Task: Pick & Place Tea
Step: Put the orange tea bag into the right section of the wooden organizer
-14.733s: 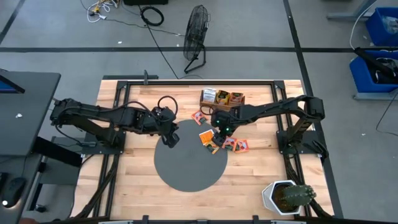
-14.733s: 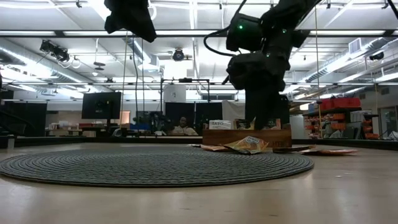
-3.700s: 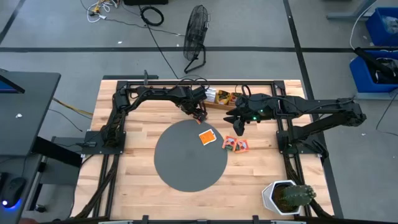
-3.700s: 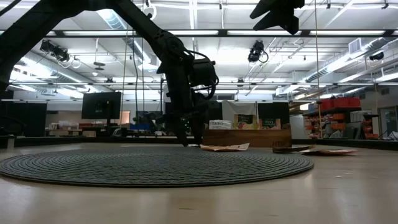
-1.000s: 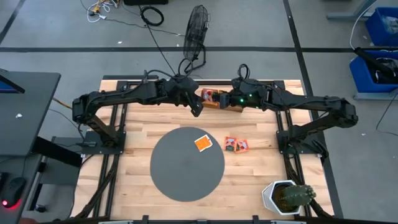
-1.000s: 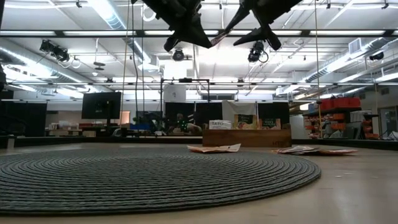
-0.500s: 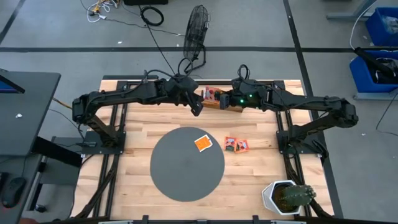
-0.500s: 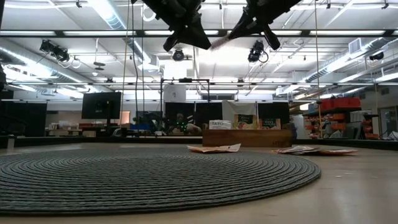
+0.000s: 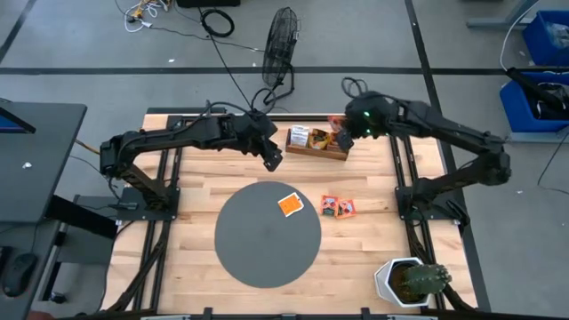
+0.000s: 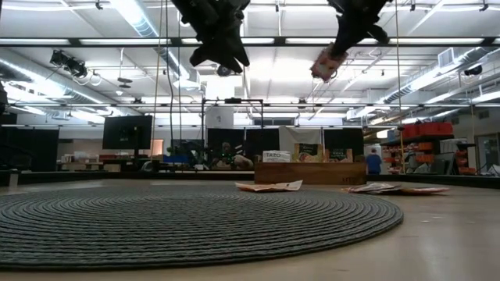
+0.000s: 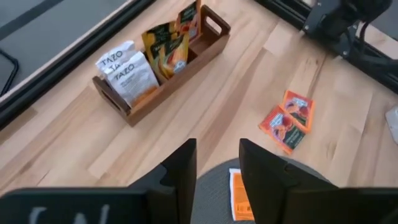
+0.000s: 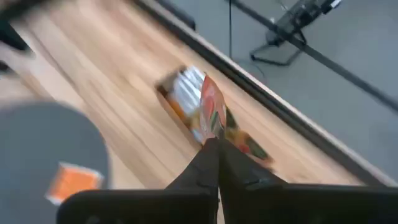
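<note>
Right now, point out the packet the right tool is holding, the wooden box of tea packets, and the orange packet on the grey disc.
Red-orange tea packet (image 12: 212, 115): right wrist view, its flat face.
Wooden box (image 11: 160, 94): left wrist view, its long side wall.
Orange square packet (image 9: 290, 204): high view, its centre.

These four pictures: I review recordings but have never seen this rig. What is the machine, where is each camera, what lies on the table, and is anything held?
Two dark robot arms work at a wooden table. The high view looks straight down. The low view sits at table height and looks across into the room. Each wrist view looks forward past that arm's own fingers.

On the table lies a grey disc with one orange tea packet on it. Two red-orange packets lie on the bare wood beside the disc. A wooden tray at the far edge holds more packets standing upright. A potted cactus stands in the near right corner.

The right gripper, raised above the tray, is shut on a reddish packet. The left gripper is open, holds nothing and hangs above the disc's far edge.
</note>
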Controlling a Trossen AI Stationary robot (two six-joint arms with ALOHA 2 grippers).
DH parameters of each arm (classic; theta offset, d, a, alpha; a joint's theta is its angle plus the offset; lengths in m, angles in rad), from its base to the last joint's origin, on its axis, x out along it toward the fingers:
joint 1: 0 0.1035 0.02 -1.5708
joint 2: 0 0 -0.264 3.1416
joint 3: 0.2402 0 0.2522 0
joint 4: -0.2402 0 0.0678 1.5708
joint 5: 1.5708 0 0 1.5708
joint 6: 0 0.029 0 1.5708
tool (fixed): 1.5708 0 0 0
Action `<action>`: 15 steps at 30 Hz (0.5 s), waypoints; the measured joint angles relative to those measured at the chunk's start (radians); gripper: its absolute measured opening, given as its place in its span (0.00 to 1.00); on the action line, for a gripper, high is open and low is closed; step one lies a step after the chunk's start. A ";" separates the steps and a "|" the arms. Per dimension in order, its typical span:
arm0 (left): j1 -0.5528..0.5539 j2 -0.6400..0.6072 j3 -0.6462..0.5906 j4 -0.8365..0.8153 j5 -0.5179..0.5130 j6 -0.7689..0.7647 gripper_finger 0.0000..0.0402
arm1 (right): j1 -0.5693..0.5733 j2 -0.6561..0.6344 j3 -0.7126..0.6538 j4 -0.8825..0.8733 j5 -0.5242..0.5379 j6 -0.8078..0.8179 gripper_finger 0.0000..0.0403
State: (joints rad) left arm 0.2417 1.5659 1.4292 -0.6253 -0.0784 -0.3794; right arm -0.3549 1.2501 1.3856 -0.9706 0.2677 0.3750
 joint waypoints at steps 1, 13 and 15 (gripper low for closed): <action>0.000 0.000 0.000 -0.001 0.000 0.000 0.32 | -0.010 0.030 0.037 -0.053 -0.003 -0.044 0.00; -0.036 -0.033 0.000 -0.077 0.090 0.002 0.32 | -0.090 0.343 0.172 -0.297 0.009 -0.490 0.00; -0.052 -0.044 0.000 -0.084 0.091 0.008 0.32 | -0.105 0.382 0.172 -0.296 0.009 -0.529 0.00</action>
State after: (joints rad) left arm 0.1896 1.5222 1.4292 -0.7094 0.0128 -0.3717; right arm -0.4594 1.6323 1.5578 -1.2663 0.2772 -0.1538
